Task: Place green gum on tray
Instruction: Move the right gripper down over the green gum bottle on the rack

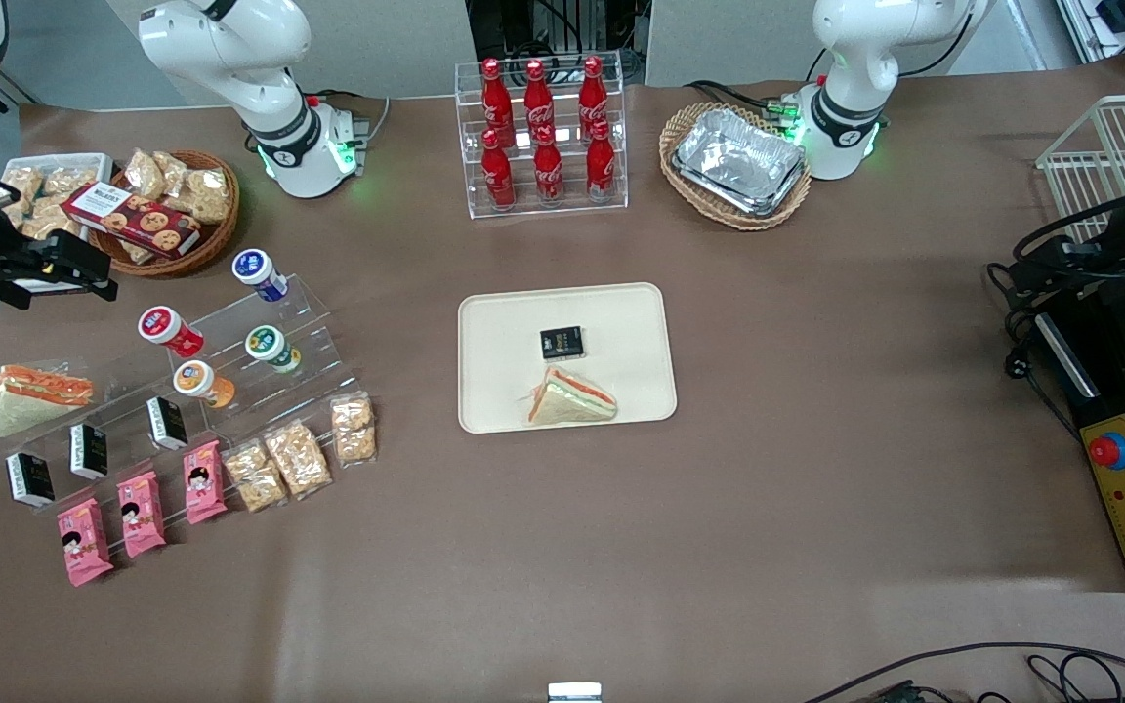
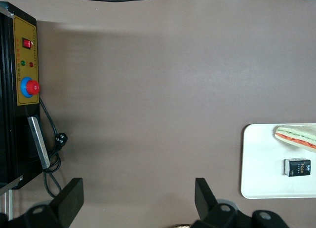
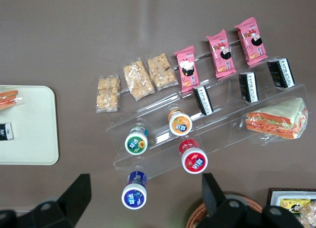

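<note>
The green gum (image 1: 270,347) (image 3: 136,141), a small green bottle with a white lid, lies on a step of a clear acrylic stand (image 1: 260,391) toward the working arm's end of the table. The cream tray (image 1: 621,322) (image 3: 29,139) (image 2: 261,154) lies at the table's middle and holds a wrapped sandwich (image 1: 570,398) and a small black box (image 1: 561,342). My gripper (image 1: 84,273) (image 3: 143,196) hangs high above the stand's end, open, fingers wide apart with nothing between them. The blue-lidded bottle (image 3: 134,194) shows below it, beside the green gum.
On the stand also lie a red-lidded bottle (image 1: 170,330), an orange-lidded bottle (image 1: 201,383), black boxes, pink packets, snack bags and a sandwich (image 1: 35,395). A snack basket (image 1: 167,210), a cola rack (image 1: 543,127) and a basket of foil trays (image 1: 736,161) stand farther from the camera.
</note>
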Controlling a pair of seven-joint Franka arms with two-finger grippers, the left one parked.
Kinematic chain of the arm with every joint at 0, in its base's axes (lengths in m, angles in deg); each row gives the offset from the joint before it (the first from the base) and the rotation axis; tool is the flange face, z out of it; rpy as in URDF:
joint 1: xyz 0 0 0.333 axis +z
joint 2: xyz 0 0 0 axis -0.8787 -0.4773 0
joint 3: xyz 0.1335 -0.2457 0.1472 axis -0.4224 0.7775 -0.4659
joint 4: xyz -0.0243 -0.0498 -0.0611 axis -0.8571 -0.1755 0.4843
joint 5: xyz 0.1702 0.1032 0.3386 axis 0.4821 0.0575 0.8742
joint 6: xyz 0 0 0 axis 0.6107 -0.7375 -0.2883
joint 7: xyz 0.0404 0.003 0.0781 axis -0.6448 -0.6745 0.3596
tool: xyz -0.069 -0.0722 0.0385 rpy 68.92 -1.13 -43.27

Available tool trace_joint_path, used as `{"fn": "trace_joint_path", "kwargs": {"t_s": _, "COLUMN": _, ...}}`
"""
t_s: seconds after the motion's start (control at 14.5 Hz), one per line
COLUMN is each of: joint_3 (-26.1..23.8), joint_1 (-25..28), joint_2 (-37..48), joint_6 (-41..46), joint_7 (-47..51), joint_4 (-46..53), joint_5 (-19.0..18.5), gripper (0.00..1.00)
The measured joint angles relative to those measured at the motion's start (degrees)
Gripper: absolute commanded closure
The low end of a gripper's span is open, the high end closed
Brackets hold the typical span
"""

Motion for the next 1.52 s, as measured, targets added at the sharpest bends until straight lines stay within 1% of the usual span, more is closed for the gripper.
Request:
{"fn": "trace_joint_path", "kwargs": {"t_s": 0.48, "joint_3": -0.07, "joint_1": 0.46, "joint_2": 0.20, "joint_6": 1.02, "joint_7": 0.00, "joint_4": -0.32, "joint_5": 1.45, "gripper": 0.00}}
{"fn": "trace_joint_path", "kwargs": {"t_s": 0.62, "joint_3": -0.05, "joint_1": 0.55, "joint_2": 1.16, "joint_6": 1.18, "joint_7": 0.00, "joint_4": -1.80, "joint_5": 1.90, "gripper": 0.00}}
{"fn": "trace_joint_path", "kwargs": {"t_s": 0.76, "joint_3": 0.02, "joint_1": 0.55, "joint_2": 3.99, "joint_6": -0.04, "joint_7": -0.05, "joint_4": -6.38, "joint_5": 2.51, "gripper": 0.00}}
{"fn": "trace_joint_path", "kwargs": {"t_s": 0.97, "joint_3": 0.00, "joint_1": 0.55, "joint_2": 12.20, "joint_6": -7.57, "joint_7": -0.08, "joint_4": -19.66, "joint_5": 2.70, "gripper": 0.00}}
{"fn": "trace_joint_path", "kwargs": {"t_s": 1.1, "joint_3": -0.03, "joint_1": 0.76, "joint_2": 16.69, "joint_6": -10.00, "joint_7": -0.08, "joint_4": -26.41, "joint_5": 2.72, "gripper": 0.00}}
{"fn": "trace_joint_path", "kwargs": {"t_s": 1.24, "joint_3": -0.12, "joint_1": 0.98, "joint_2": 18.36, "joint_6": -10.91, "joint_7": -0.08, "joint_4": -28.88, "joint_5": 2.74, "gripper": 0.00}}
{"fn": "trace_joint_path", "kwargs": {"t_s": 1.52, "joint_3": -0.19, "joint_1": 1.38, "joint_2": 17.87, "joint_6": -13.99, "joint_7": -0.07, "joint_4": -31.71, "joint_5": 2.82, "gripper": 0.00}}
